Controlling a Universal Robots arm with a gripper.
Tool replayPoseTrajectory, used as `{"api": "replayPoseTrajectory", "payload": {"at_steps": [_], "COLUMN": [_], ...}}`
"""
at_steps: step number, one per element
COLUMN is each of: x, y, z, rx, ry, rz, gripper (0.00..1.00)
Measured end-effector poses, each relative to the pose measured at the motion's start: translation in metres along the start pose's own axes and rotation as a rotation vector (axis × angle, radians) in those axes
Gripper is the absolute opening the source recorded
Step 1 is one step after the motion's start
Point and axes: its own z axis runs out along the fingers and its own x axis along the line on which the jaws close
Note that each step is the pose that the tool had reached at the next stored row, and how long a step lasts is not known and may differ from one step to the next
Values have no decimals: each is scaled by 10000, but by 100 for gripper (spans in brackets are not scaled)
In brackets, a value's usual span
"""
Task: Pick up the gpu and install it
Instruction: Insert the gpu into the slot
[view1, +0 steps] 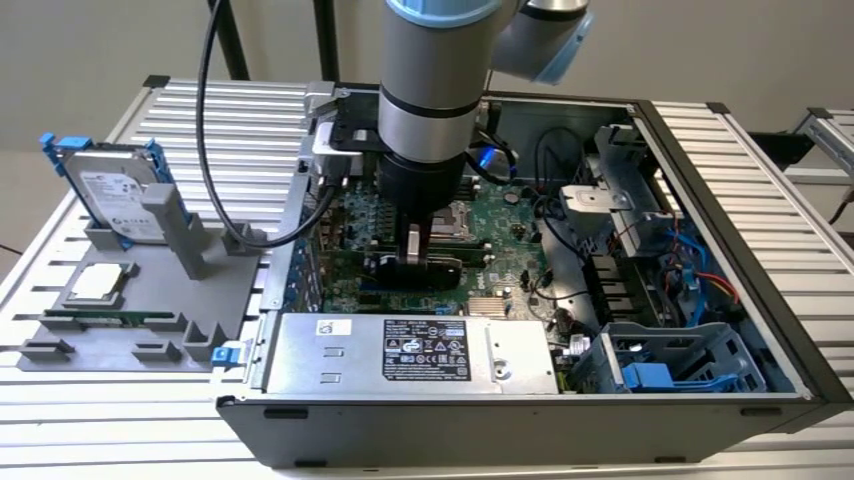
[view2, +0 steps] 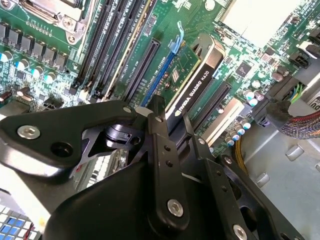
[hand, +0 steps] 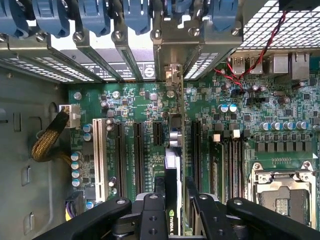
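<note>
The gpu stands on edge over the green motherboard inside the open computer case. My gripper comes straight down on it and is shut on its upper edge. In the second wrist view the gpu shows its black shroud edge, running along a long expansion slot beside a blue-latched one, with my gripper clamped around it. In the first wrist view the gpu appears edge-on between the fingers, its silver bracket against the case's rear slot openings. I cannot tell whether it is fully seated.
A grey fixture at the exterior view's left holds a hard drive with blue rails, a processor chip and a memory stick. The power supply, a blue drive cage, cables and the processor socket surround the slot area.
</note>
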Motion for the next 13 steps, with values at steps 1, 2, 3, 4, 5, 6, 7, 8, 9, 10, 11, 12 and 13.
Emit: {"api": "replayPoseTrajectory", "payload": {"at_steps": [1, 2, 3, 4, 5, 6, 7, 8, 9, 10, 11, 12, 13], "x": [0, 0, 1, 2, 2, 2, 2, 1, 1, 1, 2, 2, 1], "y": [0, -1, -1, -1, -1, -1, -2, -2, -2, -2, -2, -2, -2], "z": [6, 23, 38, 56, 63, 63, 63, 64, 64, 64, 64, 64, 65], "rx": [-1, -1, -6, -8, -5, -3, -3, -3, -3, -3, -3, -2, -2], "ry": [1, -1, 5, 2, 1, 0, 1, 1, 1, 0, 0, 0, 0], "rz": [0, 0, 0, 1, 1, 1, 1, 1, 1, 1, 0, 0, 0], "gripper": [0, 0, 0, 0, 0, 0, 0, 0, 0, 0, 0, 0, 0]}}
